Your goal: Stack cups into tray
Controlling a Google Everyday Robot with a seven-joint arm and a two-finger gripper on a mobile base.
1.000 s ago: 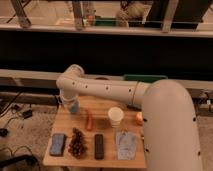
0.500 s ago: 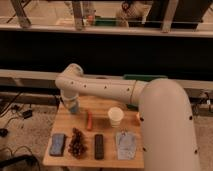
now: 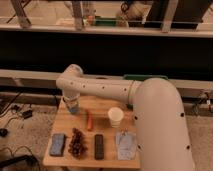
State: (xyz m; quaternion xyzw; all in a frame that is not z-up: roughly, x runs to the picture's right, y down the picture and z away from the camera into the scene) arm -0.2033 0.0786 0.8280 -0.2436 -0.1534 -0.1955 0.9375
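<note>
A light-blue cup [image 3: 73, 106] stands at the back left corner of the wooden table [image 3: 106, 132]. My gripper [image 3: 72, 101] comes down onto it from above, shut on the cup, with the white wrist covering most of it. A taller cream-white cup [image 3: 115, 116] stands upright near the table's middle right, apart from the gripper. A strip of the green tray [image 3: 145, 77] shows behind my arm, beyond the table's far edge.
On the table lie a red-orange stick-shaped item [image 3: 90, 120], a brown pine cone [image 3: 76, 141], a black bar [image 3: 99, 146], a blue pouch [image 3: 57, 144] and a pale blue packet [image 3: 125, 145]. My big white arm covers the table's right side. Cables lie on the floor at left.
The arm and the light-blue cup stay almost where they were; nothing else on the table has moved.
</note>
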